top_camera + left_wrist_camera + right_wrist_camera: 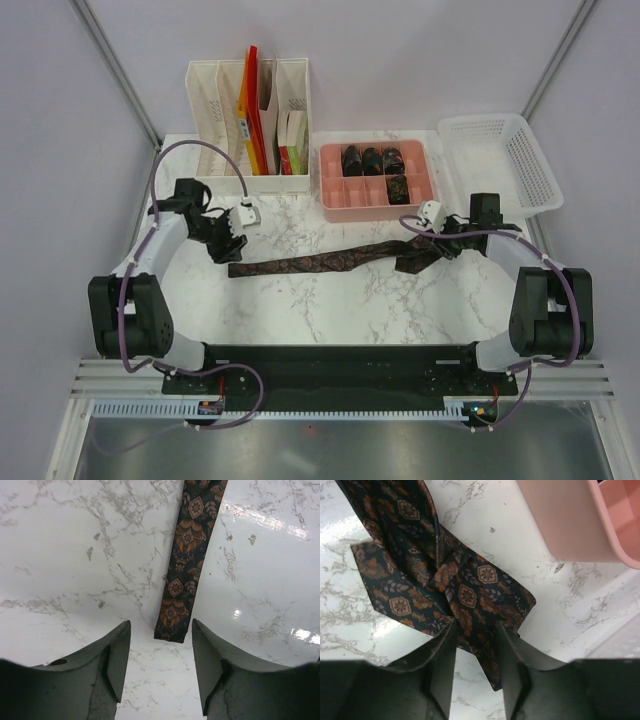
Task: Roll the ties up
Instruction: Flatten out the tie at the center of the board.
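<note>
One dark patterned tie (320,260) lies unrolled across the marble table. Its narrow end is at the left and its folded wide end at the right. My left gripper (228,250) is open just above the narrow end; in the left wrist view the tie's tip (172,625) lies on the table just ahead of the gap in the gripper (160,630). My right gripper (425,243) is over the bunched wide end. In the right wrist view this gripper (476,630) is partly open and straddles the folded fabric (465,595), with bare table showing between the fingers. Several rolled ties (371,160) sit in a pink tray (330,200).
The pink tray stands behind the tie, and its corner shows in the right wrist view (570,525). A white basket (500,160) is at the back right. A white file organizer (215,110) with folders stands at the back left.
</note>
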`<act>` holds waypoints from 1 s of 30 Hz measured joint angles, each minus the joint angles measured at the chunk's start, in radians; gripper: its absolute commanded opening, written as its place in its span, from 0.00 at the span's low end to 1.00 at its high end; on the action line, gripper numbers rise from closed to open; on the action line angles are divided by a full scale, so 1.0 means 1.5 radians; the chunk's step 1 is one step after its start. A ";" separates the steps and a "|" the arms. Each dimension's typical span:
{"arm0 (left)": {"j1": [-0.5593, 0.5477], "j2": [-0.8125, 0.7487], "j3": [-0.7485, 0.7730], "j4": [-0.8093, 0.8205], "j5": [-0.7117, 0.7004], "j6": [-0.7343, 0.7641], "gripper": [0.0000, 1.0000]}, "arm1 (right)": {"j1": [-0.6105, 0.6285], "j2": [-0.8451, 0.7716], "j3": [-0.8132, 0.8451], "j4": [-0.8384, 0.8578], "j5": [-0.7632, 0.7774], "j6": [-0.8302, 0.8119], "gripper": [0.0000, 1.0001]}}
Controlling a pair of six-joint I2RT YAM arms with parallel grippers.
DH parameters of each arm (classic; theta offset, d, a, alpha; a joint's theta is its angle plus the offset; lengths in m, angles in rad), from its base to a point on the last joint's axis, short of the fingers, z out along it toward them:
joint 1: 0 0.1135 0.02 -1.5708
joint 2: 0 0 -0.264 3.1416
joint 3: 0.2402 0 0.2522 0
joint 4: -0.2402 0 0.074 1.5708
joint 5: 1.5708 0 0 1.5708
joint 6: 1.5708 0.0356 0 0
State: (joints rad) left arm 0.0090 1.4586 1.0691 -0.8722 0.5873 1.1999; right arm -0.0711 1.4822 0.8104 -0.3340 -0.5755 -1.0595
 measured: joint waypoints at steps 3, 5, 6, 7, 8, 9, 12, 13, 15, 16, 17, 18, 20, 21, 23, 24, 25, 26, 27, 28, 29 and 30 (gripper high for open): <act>0.030 0.043 0.014 -0.021 -0.004 -0.012 0.49 | 0.007 0.003 0.000 0.009 0.012 -0.002 0.25; 0.052 0.095 0.046 -0.040 -0.004 -0.023 0.47 | 0.009 0.004 0.000 0.014 0.020 -0.001 0.13; 0.062 0.128 0.072 -0.054 -0.002 -0.029 0.46 | 0.009 0.004 0.000 0.017 0.024 -0.002 0.09; 0.070 0.156 0.094 -0.062 -0.001 -0.035 0.46 | 0.010 0.004 0.000 0.019 0.027 -0.003 0.03; 0.076 0.174 0.110 -0.067 -0.001 -0.040 0.46 | 0.010 0.004 0.000 0.019 0.029 -0.005 0.01; 0.081 0.190 0.123 -0.072 0.000 -0.045 0.46 | 0.010 0.003 0.000 0.019 0.033 -0.006 0.00; 0.084 0.211 0.132 -0.094 0.015 -0.065 0.47 | 0.012 0.001 0.000 0.018 0.039 -0.010 0.00; 0.083 0.215 0.132 -0.101 0.019 -0.072 0.47 | 0.013 -0.002 0.000 0.017 0.040 -0.011 0.00; 0.082 0.231 0.132 -0.115 0.034 -0.092 0.50 | 0.014 -0.008 0.003 0.012 0.041 -0.015 0.00; 0.081 0.241 0.132 -0.119 0.036 -0.102 0.51 | 0.014 -0.011 0.004 0.011 0.042 -0.016 0.00; 0.081 0.253 0.132 -0.121 0.041 -0.115 0.52 | 0.015 -0.016 0.008 0.007 0.042 -0.018 0.00; 0.080 0.264 0.132 -0.123 0.043 -0.127 0.52 | 0.016 -0.019 0.011 0.005 0.042 -0.019 0.00; 0.080 0.287 0.132 -0.126 0.046 -0.158 0.52 | 0.018 -0.029 0.016 0.003 0.044 -0.020 0.00; 0.080 0.300 0.132 -0.126 0.046 -0.173 0.51 | 0.020 -0.034 0.019 0.003 0.044 -0.020 0.00; 0.080 0.320 0.135 -0.127 0.046 -0.205 0.49 | 0.022 -0.043 0.022 0.002 0.045 -0.020 0.00; 0.080 0.328 0.137 -0.127 0.045 -0.219 0.47 | 0.023 -0.046 0.025 0.000 0.046 -0.022 0.00; 0.080 0.334 0.140 -0.128 0.045 -0.232 0.47 | 0.024 -0.047 0.028 -0.002 0.046 -0.023 0.00; 0.080 0.338 0.143 -0.128 0.044 -0.241 0.44 | 0.024 -0.048 0.030 -0.002 0.046 -0.025 0.00; 0.080 0.341 0.147 -0.128 0.043 -0.251 0.41 | 0.025 -0.048 0.033 -0.004 0.046 -0.027 0.00; 0.080 0.343 0.150 -0.128 0.042 -0.261 0.36 | 0.026 -0.048 0.037 -0.008 0.046 -0.030 0.00; 0.080 0.344 0.153 -0.128 0.043 -0.268 0.24 | 0.026 -0.048 0.041 -0.016 0.046 -0.033 0.00; 0.080 0.344 0.156 -0.128 0.045 -0.274 0.19 | 0.028 -0.048 0.044 -0.020 0.046 -0.038 0.00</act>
State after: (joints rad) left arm 0.1295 1.9739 1.3037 -1.0637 0.6544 0.7883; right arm -0.0296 1.4105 0.8768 -0.3634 -0.5068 -1.1160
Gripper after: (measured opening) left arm 0.371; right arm 0.007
